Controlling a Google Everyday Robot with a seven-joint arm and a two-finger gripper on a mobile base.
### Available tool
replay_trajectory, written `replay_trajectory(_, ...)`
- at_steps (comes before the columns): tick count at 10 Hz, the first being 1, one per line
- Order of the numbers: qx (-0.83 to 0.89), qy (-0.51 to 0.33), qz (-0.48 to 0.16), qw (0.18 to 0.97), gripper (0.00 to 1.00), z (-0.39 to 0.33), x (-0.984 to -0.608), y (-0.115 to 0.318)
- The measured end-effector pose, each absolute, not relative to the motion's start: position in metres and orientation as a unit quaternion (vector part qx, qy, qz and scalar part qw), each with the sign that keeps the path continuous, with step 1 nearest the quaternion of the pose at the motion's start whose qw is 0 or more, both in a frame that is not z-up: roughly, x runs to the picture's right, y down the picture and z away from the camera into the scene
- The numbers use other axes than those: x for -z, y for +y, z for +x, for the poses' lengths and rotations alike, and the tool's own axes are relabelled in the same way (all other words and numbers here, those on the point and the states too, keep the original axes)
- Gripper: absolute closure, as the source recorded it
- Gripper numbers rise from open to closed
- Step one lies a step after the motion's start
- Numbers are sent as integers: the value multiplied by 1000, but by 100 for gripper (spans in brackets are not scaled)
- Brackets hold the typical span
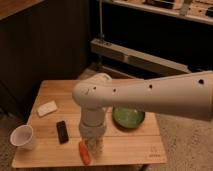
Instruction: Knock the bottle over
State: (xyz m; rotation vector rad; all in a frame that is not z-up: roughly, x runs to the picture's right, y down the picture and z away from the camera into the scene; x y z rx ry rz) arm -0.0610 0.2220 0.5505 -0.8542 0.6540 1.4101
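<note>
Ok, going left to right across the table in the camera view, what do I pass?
White cup → pale block → black bar → orange carrot-like thing → gripper, shut, down at the bottle → green bowl.

Dim, warm light fell from above on the table (131,144), turning its wood orange. The pale arm (160,95) caught the most light; the gripper (93,142), low near the table's front edge, hung in its shadow. Behind lay darkness.

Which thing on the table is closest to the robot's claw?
The small whitish bottle, right at the claw; the orange carrot lies just beside it.
</note>
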Motion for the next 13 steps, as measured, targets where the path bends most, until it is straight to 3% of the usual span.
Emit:
replay_trajectory(6,-641,293,-376,602,83,-27,-533,240)
replay_trajectory(13,-667,314,-359,573,83,-3,-537,243)
